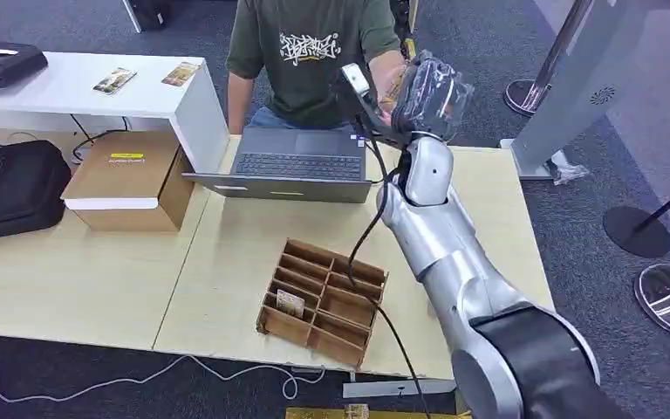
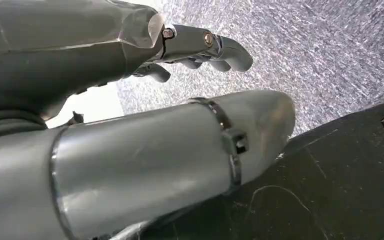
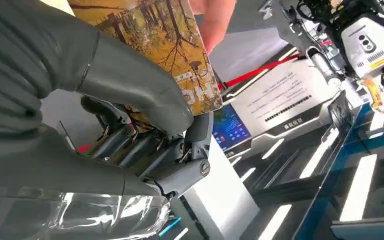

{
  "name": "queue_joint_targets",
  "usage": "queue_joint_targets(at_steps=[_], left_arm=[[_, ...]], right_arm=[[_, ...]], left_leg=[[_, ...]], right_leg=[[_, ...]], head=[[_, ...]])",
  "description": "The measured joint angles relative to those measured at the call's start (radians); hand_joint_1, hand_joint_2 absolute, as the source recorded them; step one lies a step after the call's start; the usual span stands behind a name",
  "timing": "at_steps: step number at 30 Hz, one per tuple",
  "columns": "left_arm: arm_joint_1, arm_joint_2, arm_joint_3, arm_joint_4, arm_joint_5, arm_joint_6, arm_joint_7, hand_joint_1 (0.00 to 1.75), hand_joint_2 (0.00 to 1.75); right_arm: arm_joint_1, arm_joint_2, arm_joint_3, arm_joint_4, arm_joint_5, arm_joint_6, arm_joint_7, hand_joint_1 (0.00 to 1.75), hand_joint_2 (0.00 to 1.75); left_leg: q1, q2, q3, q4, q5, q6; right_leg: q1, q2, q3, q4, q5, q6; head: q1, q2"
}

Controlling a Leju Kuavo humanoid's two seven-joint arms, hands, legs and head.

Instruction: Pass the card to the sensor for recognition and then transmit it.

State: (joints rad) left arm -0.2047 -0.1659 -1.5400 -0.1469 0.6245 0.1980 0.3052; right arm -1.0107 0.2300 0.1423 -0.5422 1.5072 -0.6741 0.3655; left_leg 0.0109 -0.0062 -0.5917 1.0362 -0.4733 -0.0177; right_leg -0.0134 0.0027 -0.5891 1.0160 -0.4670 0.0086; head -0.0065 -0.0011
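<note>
My right arm reaches up over the back of the table, and my right hand (image 1: 427,92), wrapped in clear plastic, is level with the seated person's chest. In the right wrist view my right hand (image 3: 150,130) pinches a card (image 3: 165,35) printed with yellow autumn trees between thumb and fingers. The person's fingers (image 3: 212,22) touch the card's far edge, and the person's hand (image 1: 393,83) shows beside mine in the head view. My left hand (image 2: 195,50) hangs over the grey carpet with its fingers loosely apart, holding nothing.
A divided cardboard tray (image 1: 349,336) on the wooden table holds another card (image 1: 290,303) in one compartment. An open laptop (image 1: 301,166) stands before the person (image 1: 310,52). A cardboard box (image 1: 126,179), a black bag (image 1: 9,188) and a grey kiosk (image 1: 576,78) stand around.
</note>
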Motion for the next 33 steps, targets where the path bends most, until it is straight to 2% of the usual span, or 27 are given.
queue_joint_targets(at_steps=[10, 19, 20, 21, 33], left_arm=[[-0.011, -0.004, 0.000, 0.000, -0.026, -0.021, 0.010, 0.00, 0.00], [-0.014, -0.005, 0.000, 0.000, -0.038, -0.036, 0.018, 0.00, 0.00], [-0.015, -0.005, 0.000, 0.000, -0.038, -0.037, 0.018, 0.00, 0.00], [-0.015, -0.005, 0.000, 0.000, -0.038, -0.038, 0.018, 0.00, 0.00], [-0.017, -0.005, 0.000, 0.000, -0.034, -0.048, 0.018, 0.00, 0.00]], right_arm=[[-0.059, 0.000, 0.001, 0.082, 0.019, 0.000, 0.023, 1.75, 1.75], [-0.070, -0.003, 0.001, 0.113, 0.032, 0.001, 0.038, 1.75, 1.75], [-0.071, -0.005, 0.001, 0.116, 0.032, 0.001, 0.040, 0.07, 1.75], [-0.071, -0.005, 0.001, 0.118, 0.032, 0.001, 0.040, 0.00, 1.75], [-0.071, -0.010, 0.000, 0.124, 0.054, 0.020, 0.047, 0.00, 1.75]], left_leg=[[0.000, 0.000, 0.000, 0.000, 0.000, 0.000], [0.000, 0.000, 0.000, 0.000, 0.000, 0.000], [0.000, 0.000, 0.000, 0.000, 0.000, 0.000], [0.000, 0.000, 0.000, 0.000, 0.000, 0.000], [0.000, 0.000, 0.000, 0.000, 0.000, 0.000]], right_leg=[[0.000, 0.000, 0.000, 0.000, 0.000, 0.000], [0.000, 0.000, -0.001, 0.000, 0.000, 0.000], [0.000, 0.000, -0.001, 0.000, 0.000, 0.000], [0.000, 0.000, -0.001, 0.000, 0.000, 0.000], [0.000, 0.000, -0.001, 0.000, 0.000, 0.000]], head=[[0.000, 0.000], [0.000, 0.000], [0.000, 0.000], [0.000, 0.000], [0.000, 0.000]])
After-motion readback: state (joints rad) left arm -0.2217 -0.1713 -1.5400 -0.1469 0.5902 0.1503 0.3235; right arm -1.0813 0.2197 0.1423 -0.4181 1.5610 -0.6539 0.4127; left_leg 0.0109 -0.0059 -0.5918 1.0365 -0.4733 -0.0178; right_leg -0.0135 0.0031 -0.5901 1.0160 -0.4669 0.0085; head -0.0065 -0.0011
